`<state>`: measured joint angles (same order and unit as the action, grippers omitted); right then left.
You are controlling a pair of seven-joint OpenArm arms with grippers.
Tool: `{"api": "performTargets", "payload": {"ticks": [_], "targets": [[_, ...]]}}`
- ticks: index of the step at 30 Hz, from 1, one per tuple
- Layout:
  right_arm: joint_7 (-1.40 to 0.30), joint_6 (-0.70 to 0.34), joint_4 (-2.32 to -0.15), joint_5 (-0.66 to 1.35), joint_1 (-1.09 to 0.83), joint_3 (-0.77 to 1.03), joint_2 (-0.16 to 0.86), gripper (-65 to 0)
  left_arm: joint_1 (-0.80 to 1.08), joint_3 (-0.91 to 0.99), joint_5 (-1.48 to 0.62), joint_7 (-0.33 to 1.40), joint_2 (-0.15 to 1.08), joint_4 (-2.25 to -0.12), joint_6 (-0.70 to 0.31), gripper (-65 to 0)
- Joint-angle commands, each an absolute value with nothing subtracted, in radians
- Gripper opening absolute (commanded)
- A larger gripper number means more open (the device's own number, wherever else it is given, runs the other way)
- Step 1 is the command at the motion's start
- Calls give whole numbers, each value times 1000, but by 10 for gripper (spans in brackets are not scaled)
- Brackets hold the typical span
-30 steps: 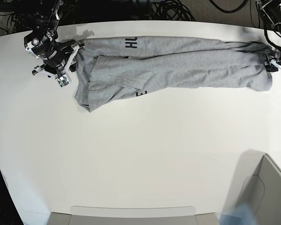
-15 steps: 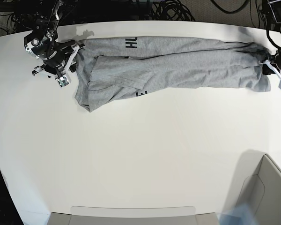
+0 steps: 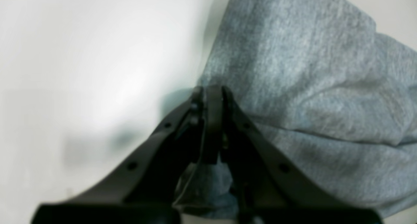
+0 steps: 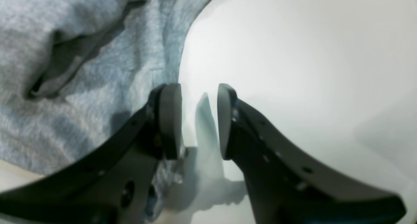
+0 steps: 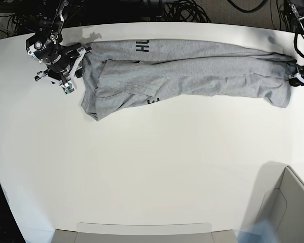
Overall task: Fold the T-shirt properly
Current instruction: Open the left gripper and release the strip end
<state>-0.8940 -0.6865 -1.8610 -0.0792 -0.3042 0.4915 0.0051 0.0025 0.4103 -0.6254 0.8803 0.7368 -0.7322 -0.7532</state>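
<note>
Base view: long heather-grey T-shirt (image 5: 192, 68), left hand (image 3: 211, 97) clenched, right hand (image 4: 195, 119) released.

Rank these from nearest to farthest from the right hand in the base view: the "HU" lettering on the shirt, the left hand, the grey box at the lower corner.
1. The "HU" lettering, on the shirt's far edge, a short way from the right hand.
2. The left hand, at the shirt's opposite end.
3. The grey box, in the near corner on the left hand's side.
</note>
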Motion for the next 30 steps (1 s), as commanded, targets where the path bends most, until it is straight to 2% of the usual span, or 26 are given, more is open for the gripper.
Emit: {"api": "performTargets", "payload": {"ticks": [1, 6, 15, 22, 30], "targets": [[-878, -698, -1880, -70, -300, 493, 10, -459, 22, 423, -503, 967, 763, -713, -698, -650], [-878, -698, -1882, -70, -300, 493, 10, -459, -31, 423, -507, 1001, 808, -713, -698, -650], [-878, -698, -1882, -70, -300, 493, 8, -459, -30, 426, -509, 1012, 814, -771, -698, -650], [-878, -698, -1880, -70, -300, 493, 7, -459, 30, 572, -504, 1156, 802, -1023, -698, -650], [-878, -698, -1880, -70, -298, 493, -7, -459, 97, 671, -501, 1339, 702, -1408, -698, -650]]}}
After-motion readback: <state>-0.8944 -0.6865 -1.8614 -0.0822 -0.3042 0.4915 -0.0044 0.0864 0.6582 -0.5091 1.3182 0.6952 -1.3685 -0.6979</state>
